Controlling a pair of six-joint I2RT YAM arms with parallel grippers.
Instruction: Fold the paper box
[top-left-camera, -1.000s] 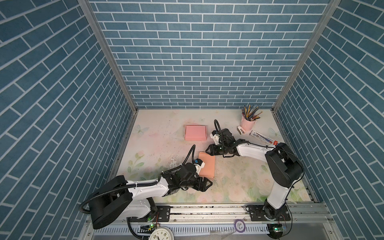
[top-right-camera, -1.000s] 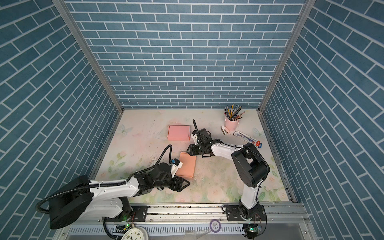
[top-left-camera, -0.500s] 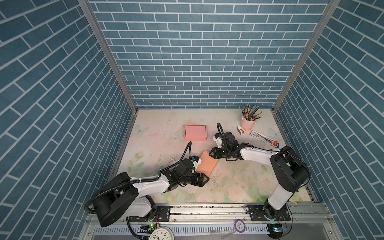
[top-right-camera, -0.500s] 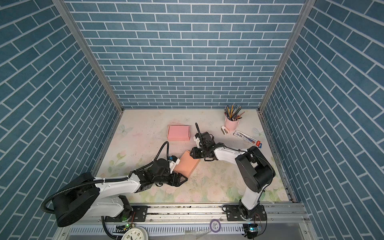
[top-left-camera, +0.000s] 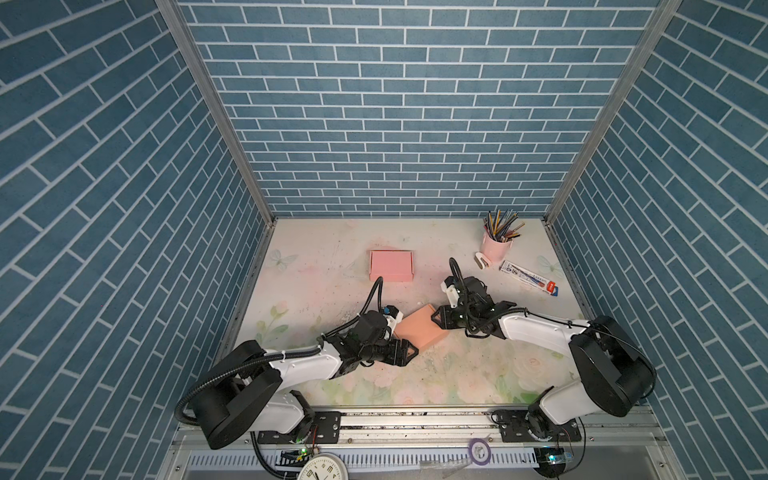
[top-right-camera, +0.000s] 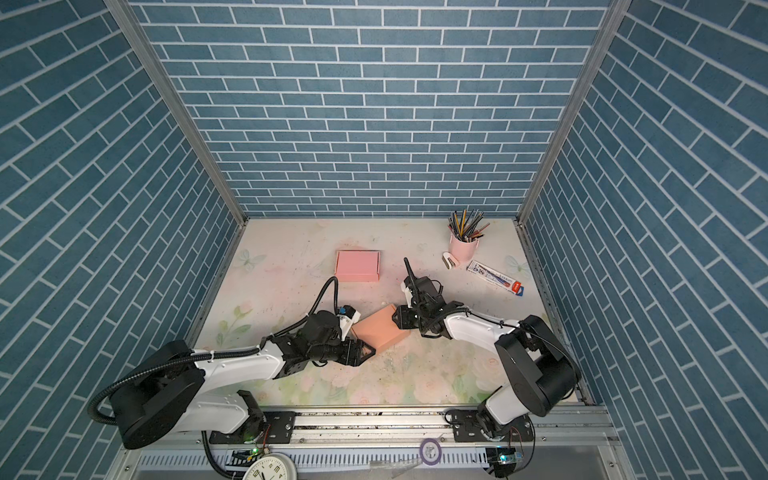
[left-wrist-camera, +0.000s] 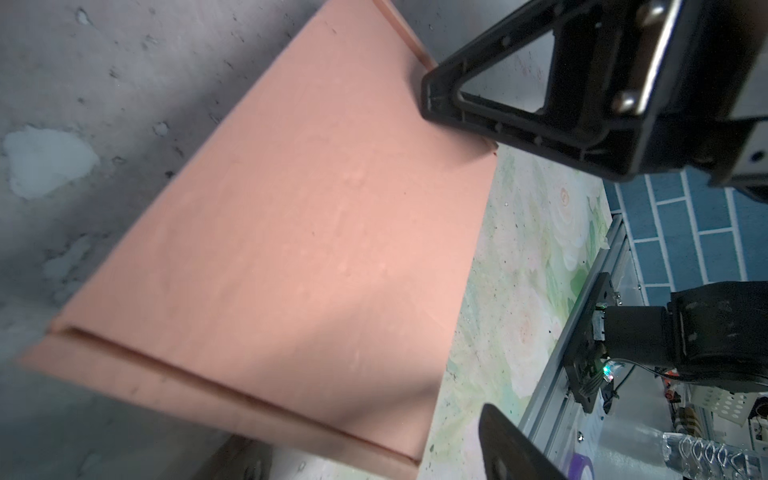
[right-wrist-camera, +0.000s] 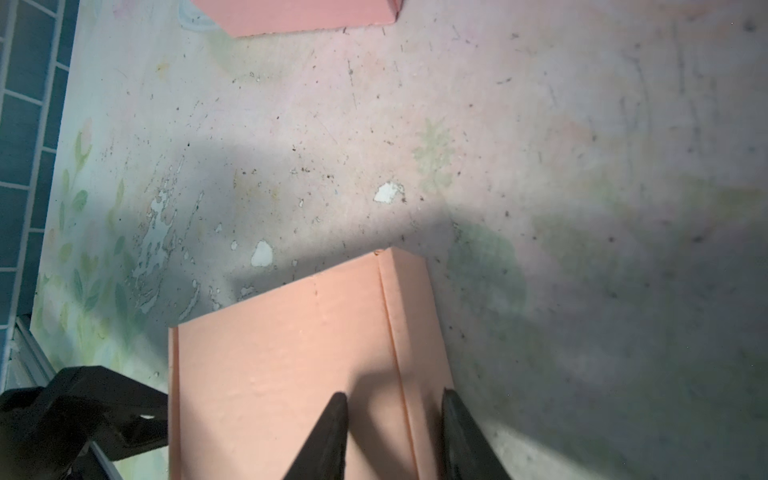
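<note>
Peach box (top-left-camera: 419, 332) is lying flat on the table (top-left-camera: 307, 291), front-middle, btwn the two arms. Left gripper (top-left-camera: 409, 353) is sitting at its near corner w/ jaws spread wide, gripping nothing. Right gripper (right-wrist-camera: 392, 392) is straddling the strip along the box's far edge, jaws part-way apart; can't tell if it's pinching. Pink box (top-left-camera: 391, 266) is resting further back.

Flowery tabletop (top-left-camera: 436, 374): peach box (top-left-camera: 419, 334) flat near the middle, pink box (top-left-camera: 390, 266) behind it, pencil cup (top-left-camera: 494, 249) back right corner, tube (top-left-camera: 528, 277) by the right edge.
</note>
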